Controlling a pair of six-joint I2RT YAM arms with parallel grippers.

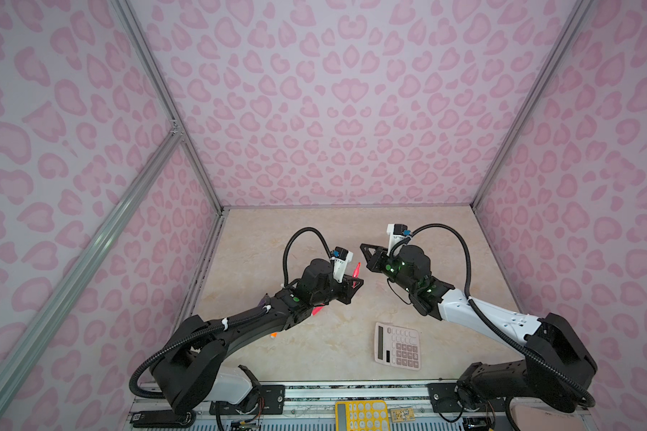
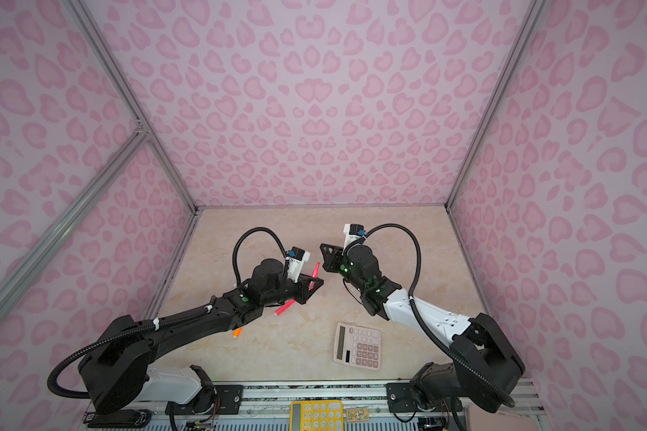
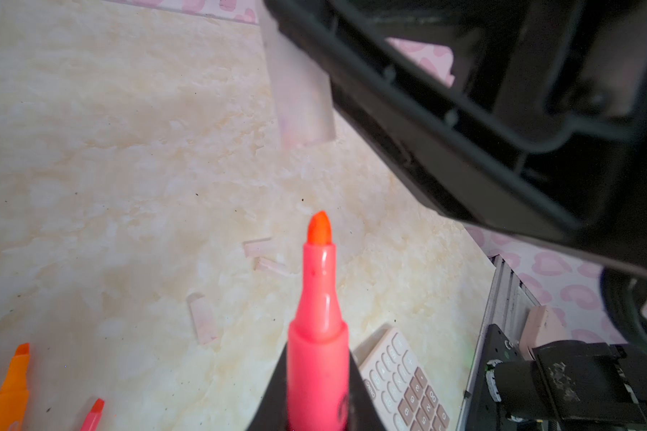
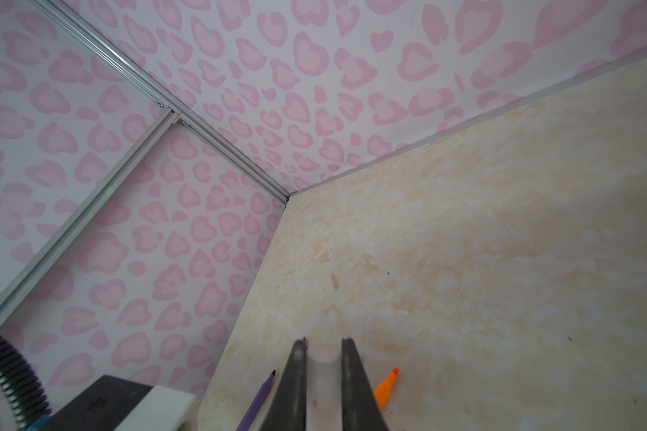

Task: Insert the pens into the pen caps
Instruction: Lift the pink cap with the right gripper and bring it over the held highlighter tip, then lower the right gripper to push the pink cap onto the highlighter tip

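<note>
In both top views the left gripper (image 1: 356, 280) is clamped on a slim pink-red marker pen (image 1: 358, 269), held off the beige marbled tabletop (image 1: 254, 242) with its tip toward the back wall. The right gripper (image 1: 363, 247) faces it from close by, jaws drawn together, though what they hold is too faint to tell here. A second pink-red pen (image 2: 284, 308) and an orange pen (image 2: 237, 332) lie on the table partly under the left arm. A pink calculator (image 1: 397, 345) lies nearer the front. In the left wrist view the held pen's orange-red tip is bare. It stands apart from a short clear plastic cap (image 3: 303, 93) that sticks out of the right gripper's black jaws. Three loose clear caps (image 3: 202, 317) lie on the table below. In the right wrist view the two dark fingers (image 4: 296, 373) pinch that clear cap. A purple pen (image 4: 256, 399) lies on the table to one side of them and an orange marker (image 4: 386, 388) to the other.
</note>
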